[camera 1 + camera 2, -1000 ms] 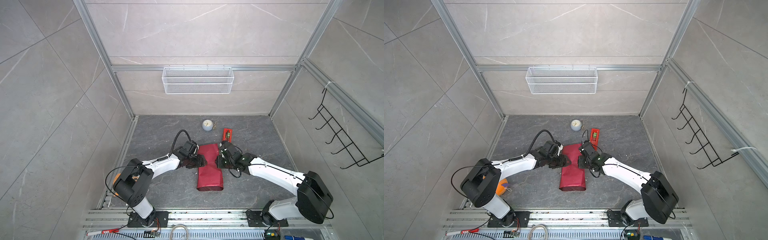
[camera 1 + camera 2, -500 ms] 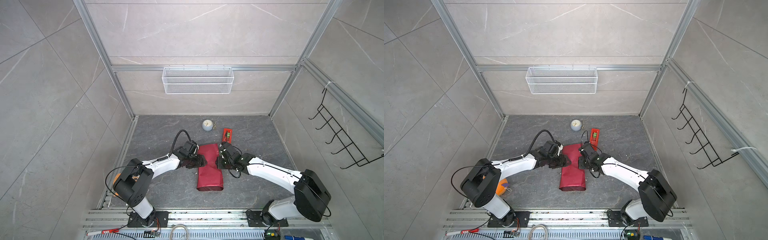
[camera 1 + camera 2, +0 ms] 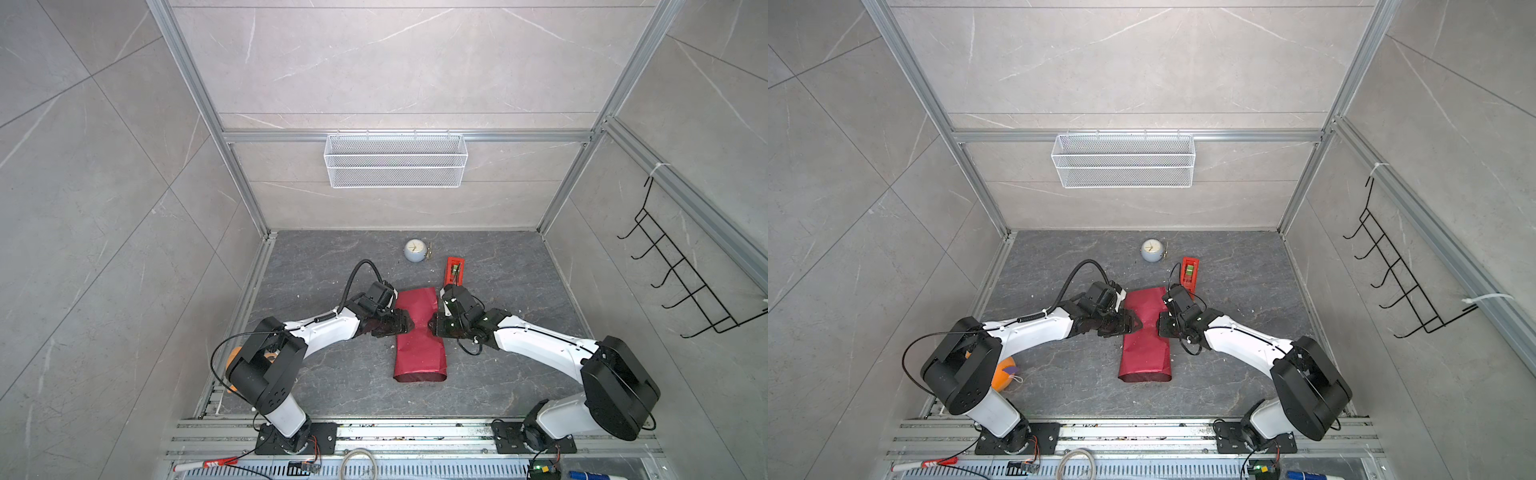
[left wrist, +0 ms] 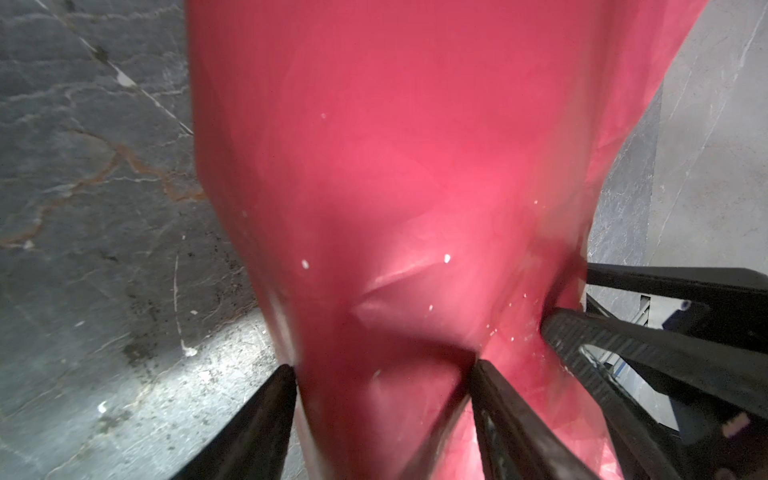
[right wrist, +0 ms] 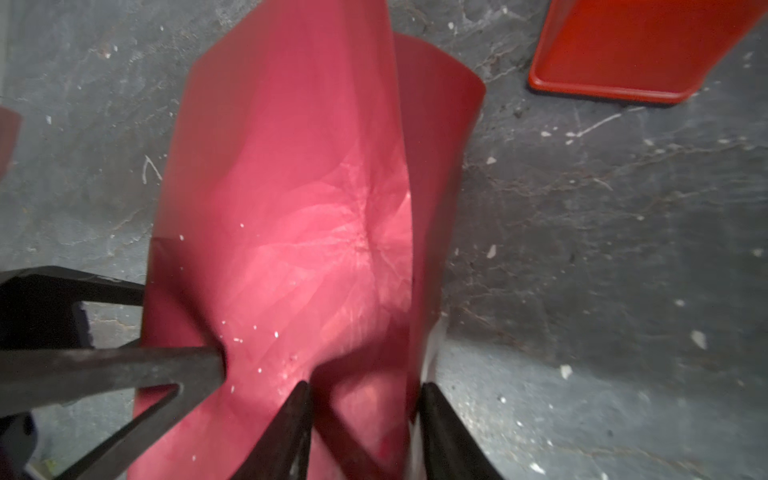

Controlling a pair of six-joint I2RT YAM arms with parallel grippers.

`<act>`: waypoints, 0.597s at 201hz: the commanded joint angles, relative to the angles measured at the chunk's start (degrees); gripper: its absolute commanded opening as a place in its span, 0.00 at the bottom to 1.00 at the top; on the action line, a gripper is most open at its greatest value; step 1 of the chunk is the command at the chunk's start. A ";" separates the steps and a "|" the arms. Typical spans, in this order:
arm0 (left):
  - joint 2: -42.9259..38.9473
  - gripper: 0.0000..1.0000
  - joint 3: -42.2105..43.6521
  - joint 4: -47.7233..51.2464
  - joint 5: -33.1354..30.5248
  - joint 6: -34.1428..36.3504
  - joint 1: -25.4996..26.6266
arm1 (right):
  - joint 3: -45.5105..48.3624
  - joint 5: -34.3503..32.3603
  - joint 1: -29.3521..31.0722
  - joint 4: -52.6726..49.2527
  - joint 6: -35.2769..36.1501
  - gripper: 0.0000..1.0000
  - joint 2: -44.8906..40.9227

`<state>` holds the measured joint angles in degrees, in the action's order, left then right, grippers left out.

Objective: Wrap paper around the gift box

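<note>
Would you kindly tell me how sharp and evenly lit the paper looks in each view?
In both top views the paper is sharp and evenly lit, without glare; in the left wrist view it is soft, with a bright hotspot at its middle and smearing near the lens; in the right wrist view its creases catch a sheen, and the nearest part blurs.

Paper fold clasped between two fingers
The left end effector (image 4: 382, 382) has both fingers (image 4: 498, 407) against a raised fold of the creased red paper (image 4: 395, 145); the right end effector (image 4: 567, 301) touches the paper opposite; speckled grey desk (image 4: 104, 187) lies beneath.
</note>
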<state>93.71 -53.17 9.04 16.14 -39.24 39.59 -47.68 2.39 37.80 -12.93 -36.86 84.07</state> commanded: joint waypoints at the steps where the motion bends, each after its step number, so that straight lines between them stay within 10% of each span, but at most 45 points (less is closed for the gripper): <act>1: 2.82 0.68 1.89 6.52 -4.72 1.01 -0.22 | 1.53 2.57 -0.75 2.73 -1.06 0.47 1.35; 120: 2.74 0.68 0.65 7.18 -4.72 0.49 -0.18 | 7.40 15.20 -5.87 19.54 -3.86 0.64 8.06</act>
<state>93.78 -53.19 9.06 16.10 -39.24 39.59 -42.57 13.45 32.21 2.35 -39.75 87.66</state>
